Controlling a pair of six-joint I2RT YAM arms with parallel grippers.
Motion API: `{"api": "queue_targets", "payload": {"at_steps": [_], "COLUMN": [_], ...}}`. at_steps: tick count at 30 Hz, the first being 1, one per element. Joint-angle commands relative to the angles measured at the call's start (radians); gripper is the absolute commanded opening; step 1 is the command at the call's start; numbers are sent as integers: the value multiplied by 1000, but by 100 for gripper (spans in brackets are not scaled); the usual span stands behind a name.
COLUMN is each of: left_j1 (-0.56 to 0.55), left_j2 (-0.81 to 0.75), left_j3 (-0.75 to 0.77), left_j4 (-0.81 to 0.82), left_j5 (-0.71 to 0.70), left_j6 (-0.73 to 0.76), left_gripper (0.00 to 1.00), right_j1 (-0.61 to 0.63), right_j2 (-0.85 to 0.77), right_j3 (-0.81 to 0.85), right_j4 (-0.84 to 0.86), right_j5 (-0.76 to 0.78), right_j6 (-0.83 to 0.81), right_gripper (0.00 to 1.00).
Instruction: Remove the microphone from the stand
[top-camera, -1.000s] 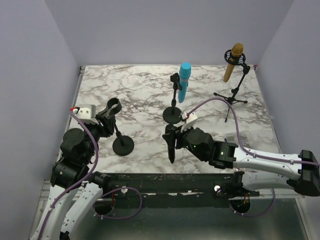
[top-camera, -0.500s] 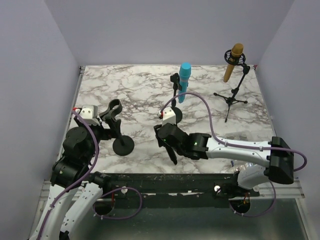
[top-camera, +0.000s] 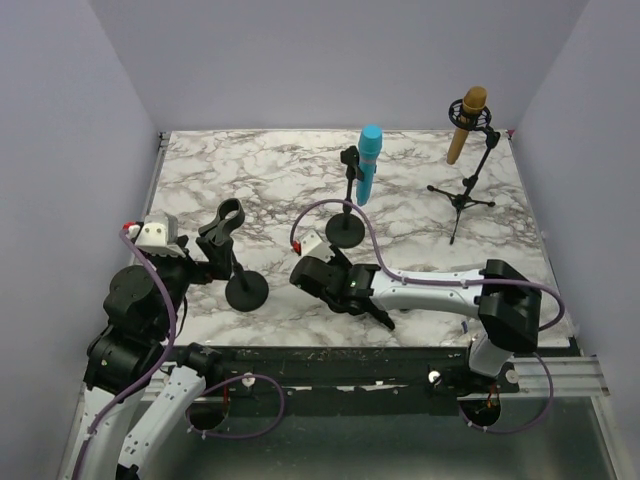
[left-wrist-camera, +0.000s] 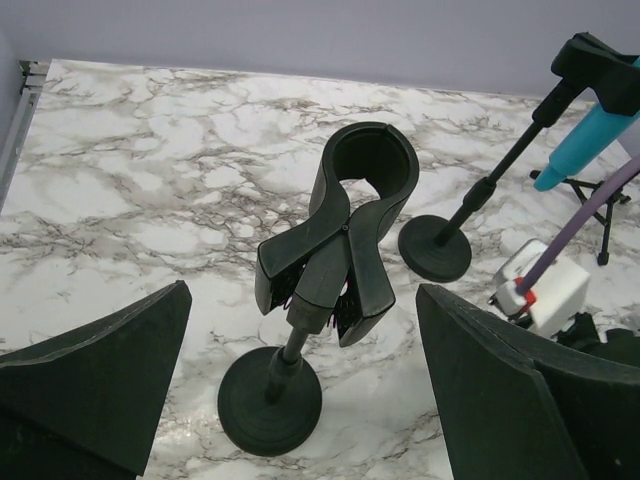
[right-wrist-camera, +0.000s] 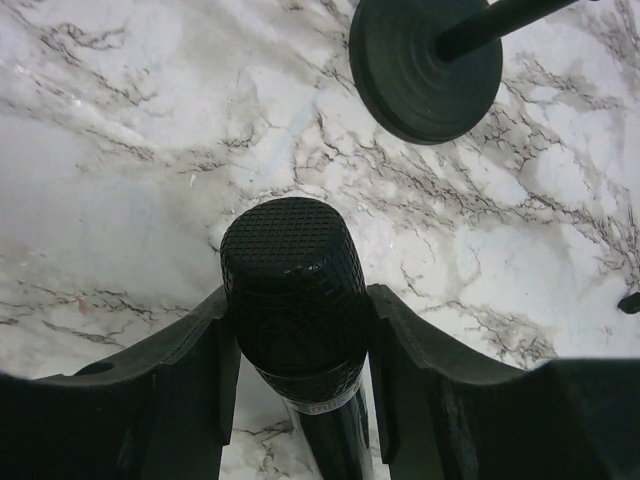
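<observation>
Black microphone (right-wrist-camera: 293, 265) with mesh head: out of its holder and clamped by the right gripper (right-wrist-camera: 297, 300), one finger pressed on each side of the body just below the head. It sits low over the white marble-patterned table (top-camera: 270, 170), near the right side of the black round-based stand (left-wrist-camera: 272, 400). Whether its tail touches the table cannot be told. The stand's black spring clip (left-wrist-camera: 350, 200) holds nothing. Left gripper (left-wrist-camera: 302, 295): fingers spread wide either side of the stand, touching neither clip nor pole. Beyond the stand is a blue microphone (top-camera: 368, 160) in a second stand. Farther right is a gold microphone (top-camera: 466, 125) on a tripod.
</observation>
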Motion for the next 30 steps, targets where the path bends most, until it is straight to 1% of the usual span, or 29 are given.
{"api": "queue_targets", "payload": {"at_steps": [1,4,7,11,13,15,17,23,28,30], "left_j1": [-2,-2,-2,-1,-1,-1,-1,-2,-2,-2], "left_j2": [-17,-26,-34,-42,-51,-60,-63,-56,-67,-69], "left_j3": [34,34,35,47,47,42,35,47,67,73], "left_j4": [-40,-46,-59,-87,-91,-89,-85,-92,-100,-104], "left_j5": [-27,-29,-33,-46,-49,-47,-45,-38,-30,-24], "left_j6": [-1,-5,-7,-4,-4,-9,-13,-12,-12,-10], "left_gripper": [99,98,99,99,99,99,99,98,99,99], "right_j1": [-28,-61,-90,-100,-101,-103,-107,-109,-109,-110], "right_j2": [75,148,208,264,283,299,307,302,300,299], "right_j3": [-6,27,69,96,96,97,98,82,81,83], "right_j4": [44,87,117,124,133,139,143,154,154,151], "right_j5": [-16,6,-20,-58,-67,-70,-73,-82,-96,-99], "right_j6": [-60,-93,-111,-112,-113,-111,-111,-110,-106,-104], "right_gripper": [1,1,1,1,5,10,20,56,72,76]}}
